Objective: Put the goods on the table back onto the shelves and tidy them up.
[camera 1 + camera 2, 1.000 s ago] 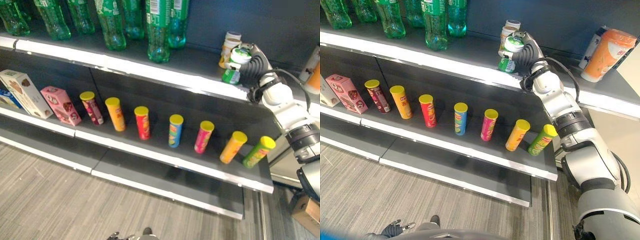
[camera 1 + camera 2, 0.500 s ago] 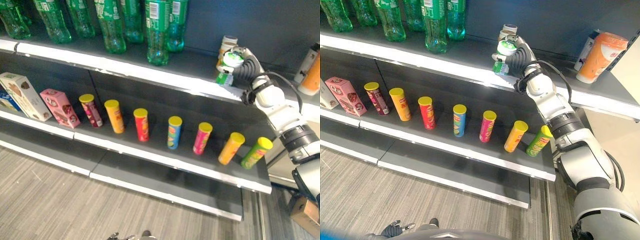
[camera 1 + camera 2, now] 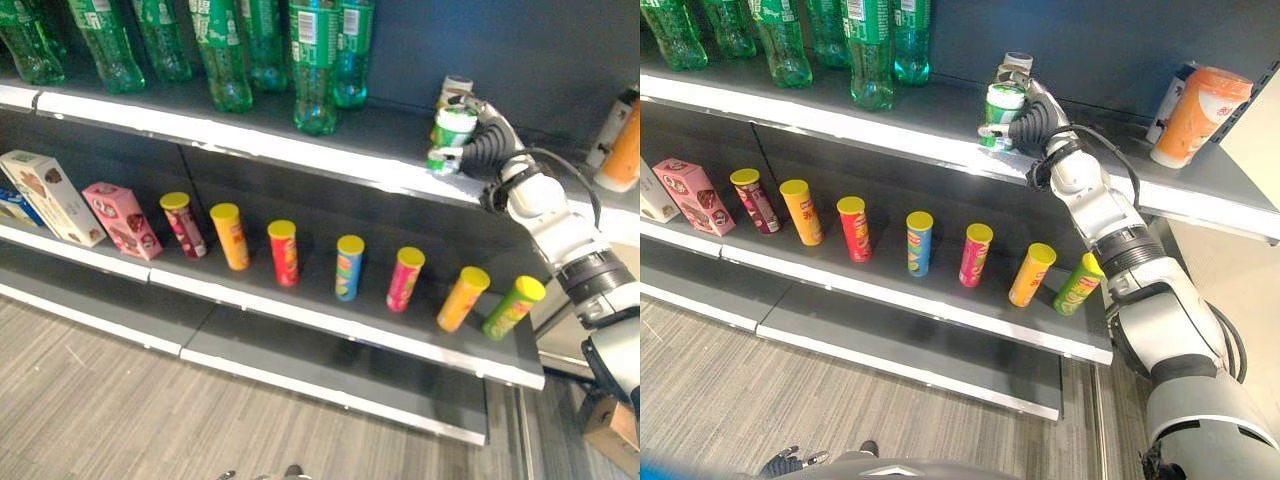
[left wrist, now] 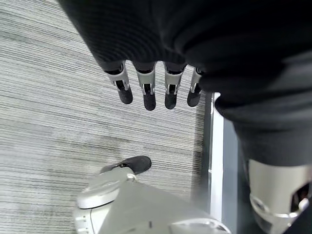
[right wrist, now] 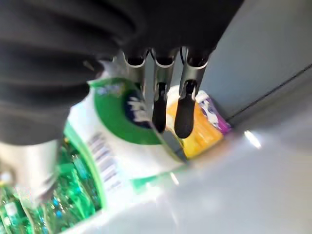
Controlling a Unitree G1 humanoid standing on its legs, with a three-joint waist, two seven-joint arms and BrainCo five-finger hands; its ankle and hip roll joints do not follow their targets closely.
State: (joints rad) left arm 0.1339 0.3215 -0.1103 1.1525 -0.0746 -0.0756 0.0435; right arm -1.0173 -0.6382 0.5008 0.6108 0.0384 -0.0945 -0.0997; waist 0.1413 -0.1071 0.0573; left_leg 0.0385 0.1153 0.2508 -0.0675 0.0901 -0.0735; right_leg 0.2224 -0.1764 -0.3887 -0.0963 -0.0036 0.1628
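Note:
A green-and-white can (image 3: 450, 140) stands upright near the front of the dark upper shelf (image 3: 300, 140). My right hand (image 3: 1036, 124) is opening around it from the right, and in the right wrist view its fingers (image 5: 158, 108) lie across the can (image 5: 117, 131). Just behind it is a yellow-and-white can (image 5: 204, 127), seen too from the head camera (image 3: 1017, 63). My left hand (image 4: 146, 92) hangs low over the floor with straight fingers and holds nothing.
Green bottles (image 3: 315, 60) fill the upper shelf's left part. At its right end stand an orange cup (image 3: 1200, 110) and a white can. On the middle shelf, several chip tubes (image 3: 350, 265) stand in a row, with a pink box (image 3: 120, 215) and a white box (image 3: 48, 190) to their left.
My right hand has carried the green-and-white can a little to the left along the upper shelf. The can has gone from tilted to upright. The left hand has stayed down.

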